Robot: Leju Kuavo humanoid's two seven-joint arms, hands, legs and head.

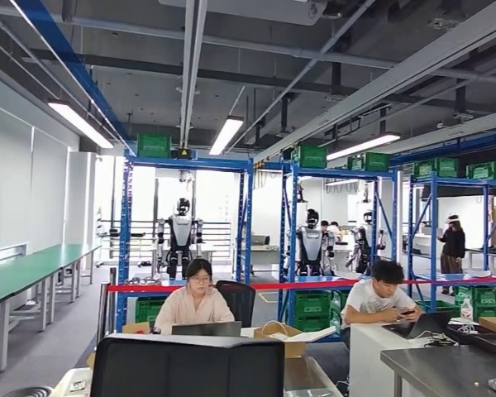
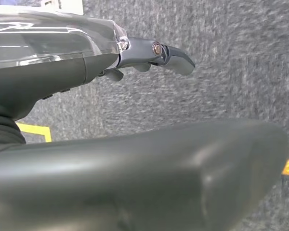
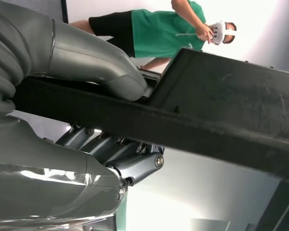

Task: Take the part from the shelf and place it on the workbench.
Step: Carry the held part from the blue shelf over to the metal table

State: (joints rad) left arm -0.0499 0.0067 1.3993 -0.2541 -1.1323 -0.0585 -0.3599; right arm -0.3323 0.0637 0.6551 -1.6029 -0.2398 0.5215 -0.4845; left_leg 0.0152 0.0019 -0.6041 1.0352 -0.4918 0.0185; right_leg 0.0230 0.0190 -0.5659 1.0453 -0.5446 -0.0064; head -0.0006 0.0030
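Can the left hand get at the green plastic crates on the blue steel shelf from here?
Probably not. The left hand hangs over grey carpet, while the green plastic crates sit low on the blue steel shelf far across the room, behind seated people and a red barrier tape.

Green crates (image 1: pixel 154 145) atop blue shelves (image 1: pixel 125 240).

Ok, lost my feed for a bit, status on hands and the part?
Right hand grips a black flat part, thumb over its edge. Left hand holds nothing, hanging over grey carpet. Ahead: people at desks, blue shelving.
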